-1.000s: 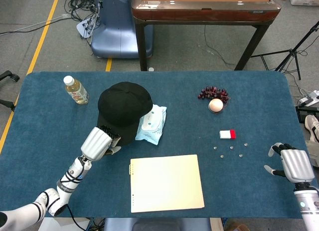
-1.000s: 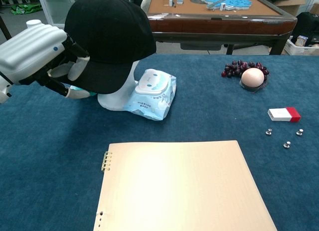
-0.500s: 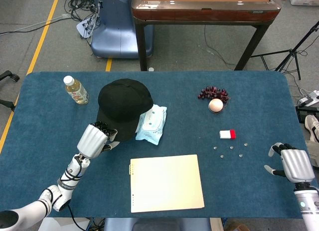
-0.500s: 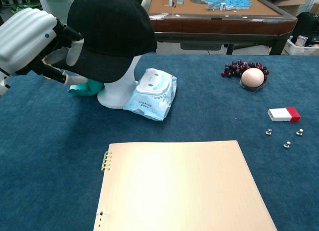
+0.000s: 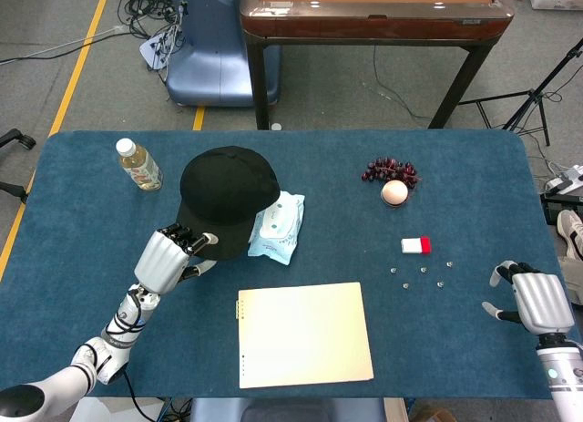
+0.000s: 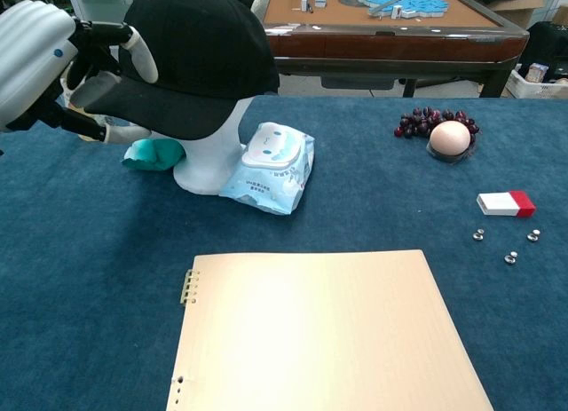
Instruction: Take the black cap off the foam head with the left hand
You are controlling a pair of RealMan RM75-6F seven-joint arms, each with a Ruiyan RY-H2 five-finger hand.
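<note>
A black cap (image 5: 226, 196) (image 6: 191, 60) sits tilted on a white foam head (image 6: 210, 158) at the table's left middle. The brim is raised on the near-left side. My left hand (image 5: 167, 256) (image 6: 44, 65) grips the cap's brim from the left, thumb under it and fingers on top. The foam head's neck and base show below the cap in the chest view; the cap hides it in the head view. My right hand (image 5: 537, 299) hovers at the table's right front edge, fingers apart, holding nothing.
A wet-wipes pack (image 5: 276, 225) (image 6: 269, 166) leans against the foam head's right side. A teal cloth (image 6: 153, 153) lies left of it. A tan notebook (image 5: 303, 334), a bottle (image 5: 138, 164), grapes (image 5: 390, 169), an egg (image 5: 394, 192), a red-white box (image 5: 415, 245) and small metal beads (image 5: 422, 272) lie around.
My left hand has risen with the cap's brim, tipping the cap up and back. More of the foam head's neck and the teal cloth now show. The right hand has not moved.
</note>
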